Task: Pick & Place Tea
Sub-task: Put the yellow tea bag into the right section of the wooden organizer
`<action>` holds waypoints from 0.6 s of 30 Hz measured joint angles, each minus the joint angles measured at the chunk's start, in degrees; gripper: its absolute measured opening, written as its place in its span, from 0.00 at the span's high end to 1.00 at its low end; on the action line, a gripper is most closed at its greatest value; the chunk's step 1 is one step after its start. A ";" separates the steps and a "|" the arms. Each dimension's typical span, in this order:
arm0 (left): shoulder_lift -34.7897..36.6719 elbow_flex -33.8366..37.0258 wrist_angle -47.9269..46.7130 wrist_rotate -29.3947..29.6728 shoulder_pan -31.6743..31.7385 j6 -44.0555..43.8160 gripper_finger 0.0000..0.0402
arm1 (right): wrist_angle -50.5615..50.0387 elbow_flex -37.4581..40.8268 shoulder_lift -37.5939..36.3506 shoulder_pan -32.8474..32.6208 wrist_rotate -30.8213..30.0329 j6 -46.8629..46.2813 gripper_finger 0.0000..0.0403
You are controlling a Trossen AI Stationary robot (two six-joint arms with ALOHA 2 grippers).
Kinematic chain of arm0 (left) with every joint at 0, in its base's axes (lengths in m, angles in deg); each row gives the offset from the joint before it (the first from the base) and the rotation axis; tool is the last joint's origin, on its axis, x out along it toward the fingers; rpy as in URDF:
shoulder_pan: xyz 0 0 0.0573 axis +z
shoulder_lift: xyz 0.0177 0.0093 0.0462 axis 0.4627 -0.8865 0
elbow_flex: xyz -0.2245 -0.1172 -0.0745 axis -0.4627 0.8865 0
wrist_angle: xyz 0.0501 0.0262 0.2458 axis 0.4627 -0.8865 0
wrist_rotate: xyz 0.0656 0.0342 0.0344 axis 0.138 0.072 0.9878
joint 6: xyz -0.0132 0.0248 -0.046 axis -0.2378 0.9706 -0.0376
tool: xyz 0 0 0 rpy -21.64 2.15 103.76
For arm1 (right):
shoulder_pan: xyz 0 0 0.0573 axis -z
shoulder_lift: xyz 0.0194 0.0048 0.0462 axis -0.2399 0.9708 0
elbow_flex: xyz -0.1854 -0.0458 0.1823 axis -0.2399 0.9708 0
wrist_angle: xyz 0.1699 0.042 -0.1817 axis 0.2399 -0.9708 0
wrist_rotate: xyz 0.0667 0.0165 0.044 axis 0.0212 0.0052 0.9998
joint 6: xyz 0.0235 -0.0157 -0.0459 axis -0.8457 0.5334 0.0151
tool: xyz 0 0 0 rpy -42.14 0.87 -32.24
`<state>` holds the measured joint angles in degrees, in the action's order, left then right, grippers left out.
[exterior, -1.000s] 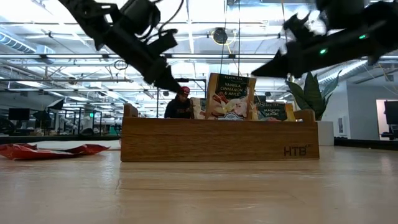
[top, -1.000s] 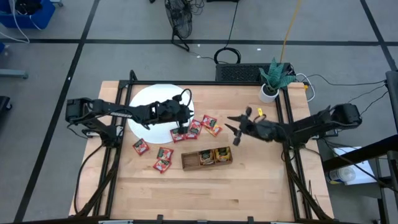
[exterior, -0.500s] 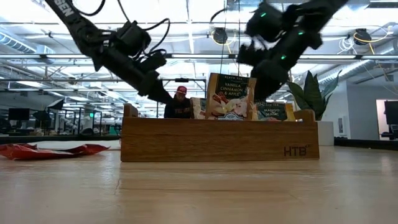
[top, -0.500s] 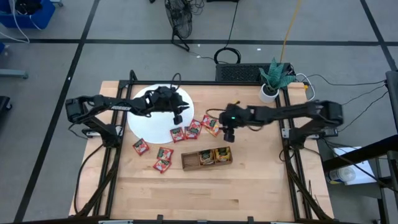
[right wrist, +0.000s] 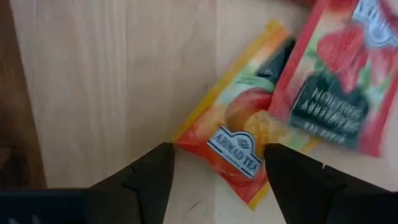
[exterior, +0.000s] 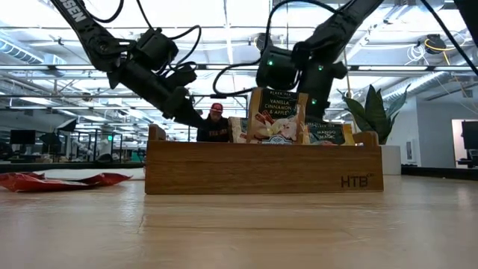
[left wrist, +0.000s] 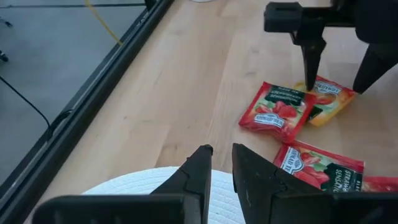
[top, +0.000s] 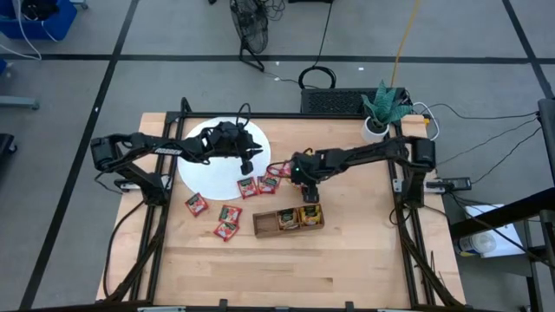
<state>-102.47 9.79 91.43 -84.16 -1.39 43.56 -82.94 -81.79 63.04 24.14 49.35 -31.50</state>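
The right gripper (right wrist: 214, 180) is hanging part open at centre frame over the orange-yellow sachet (right wrist: 239, 134), its long axis running diagonally between the fingers, while the left gripper (left wrist: 216, 163), fingers nearly together and empty, is waiting over the white disc (top: 208, 156).

We see the white round disc (top: 208, 161) left on the wooden bench (top: 347, 251), red square tea sachets (top: 227, 218) beside it, long brown wooden tray (top: 288, 220) right of them.
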 joint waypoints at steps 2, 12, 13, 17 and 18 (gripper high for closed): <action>0.00 0.00 -0.14 -0.01 -0.04 0.01 0.82 | -1.10 -0.20 0.94 0.40 0.03 0.33 0.43; 0.00 0.00 -1.58 0.04 -0.02 -0.33 0.82 | -7.41 -0.08 2.26 1.82 -2.02 -1.49 0.74; 0.00 0.00 -1.58 0.04 -0.02 -0.48 0.82 | -7.42 -0.05 2.27 1.81 -2.08 -1.21 0.79; 0.00 0.00 -1.91 0.07 -0.02 -1.35 0.82 | -5.04 -0.01 2.26 1.01 -1.89 1.42 0.97; 0.00 0.00 -1.90 0.07 -0.02 -1.39 0.82 | -3.79 -0.01 2.26 0.60 -2.35 1.72 0.97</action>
<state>-102.47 9.79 89.53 -84.10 -1.41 42.17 -86.73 -81.80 65.30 24.74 47.01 -29.78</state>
